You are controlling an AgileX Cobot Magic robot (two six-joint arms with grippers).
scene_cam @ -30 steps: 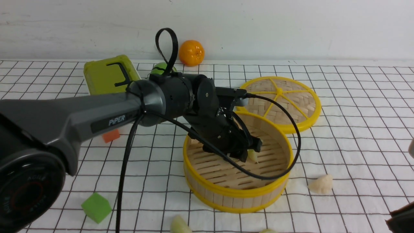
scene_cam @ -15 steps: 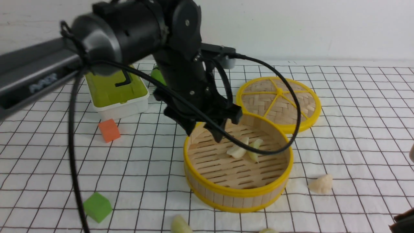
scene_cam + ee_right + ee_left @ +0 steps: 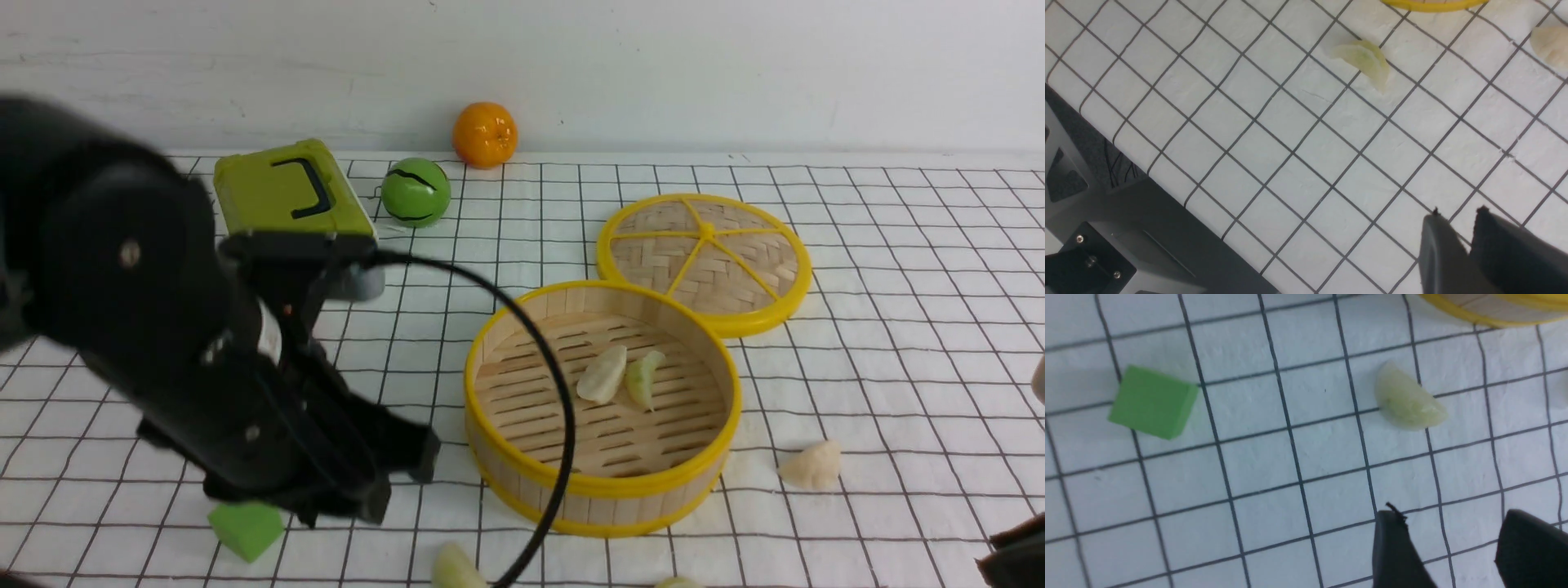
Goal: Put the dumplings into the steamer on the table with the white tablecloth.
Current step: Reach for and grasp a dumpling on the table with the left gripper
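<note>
The steamer (image 3: 506,445) stands mid-table on the white tablecloth (image 3: 898,327). A cream dumpling (image 3: 602,374) and a pale green dumpling (image 3: 643,378) lie inside it. A third, cream dumpling (image 3: 810,465) lies on the cloth to its right. Two more show at the front edge, one (image 3: 453,567) left of the other (image 3: 678,582). My left gripper (image 3: 400,482) is open and empty, high over the cloth front-left of the steamer. In the left wrist view it (image 3: 1453,522) hangs short of a pale green dumpling (image 3: 1406,402). My right gripper (image 3: 1458,216) is partly open and empty, near a pale green dumpling (image 3: 1363,59).
The flat woven lid (image 3: 706,257) lies behind the steamer. A green cube (image 3: 245,529) sits by my left gripper and shows in the left wrist view (image 3: 1152,402). A green box (image 3: 282,192), a green ball (image 3: 415,192) and an orange (image 3: 485,133) stand at the back. The table's front edge (image 3: 1167,192) is near.
My left gripper lifted out of the steamer, leaving a cream dumpling beside the green one. It then swung left and down toward the front of the table.
</note>
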